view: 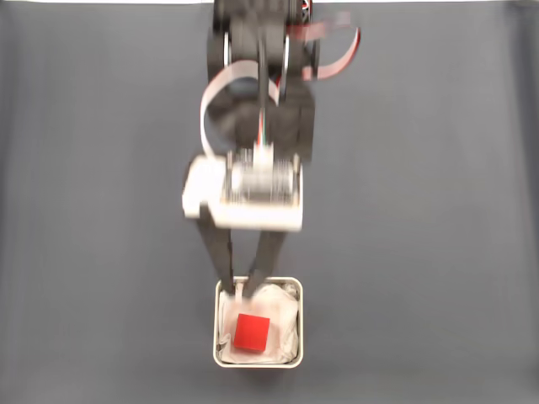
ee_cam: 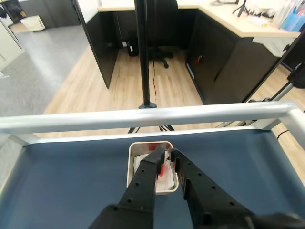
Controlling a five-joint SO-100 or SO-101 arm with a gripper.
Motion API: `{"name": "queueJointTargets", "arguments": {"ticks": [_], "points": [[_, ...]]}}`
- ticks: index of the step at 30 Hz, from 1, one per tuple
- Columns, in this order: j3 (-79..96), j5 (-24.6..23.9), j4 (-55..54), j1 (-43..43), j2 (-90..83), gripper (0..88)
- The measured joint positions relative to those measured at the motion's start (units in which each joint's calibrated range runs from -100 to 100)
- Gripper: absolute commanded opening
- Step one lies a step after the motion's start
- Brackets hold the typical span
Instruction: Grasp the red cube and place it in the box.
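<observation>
Red cube (view: 251, 332) rests on the white lining inside the box (view: 296, 286) on the dark desk (view: 421, 210), the arm's jaws (view: 241, 286) slightly parted and empty over its near rim; a careless retreat could clip the rim and shift the tin.

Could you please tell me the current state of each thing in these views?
red cube: inside the box, resting on its white lining, free of the fingers.
box: upright on the table, open-topped, holding the cube.
hand: open, fingertips above the box's near rim.
</observation>
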Motion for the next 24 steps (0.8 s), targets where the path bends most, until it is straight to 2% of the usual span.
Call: {"name": "queueJointTargets", "arguments": {"ticks": [6, 14, 19, 24], "points": [[20.89, -0.05, -1.35, -2.37, -21.36, 0.0], [61.12, -0.05, -2.47, -3.93, -52.45, 0.0], [81.01, -0.1, 4.93, -4.15, -70.26, 0.0], [91.41, -0.44, 15.91, -4.01, -79.46, 0.0]]}}
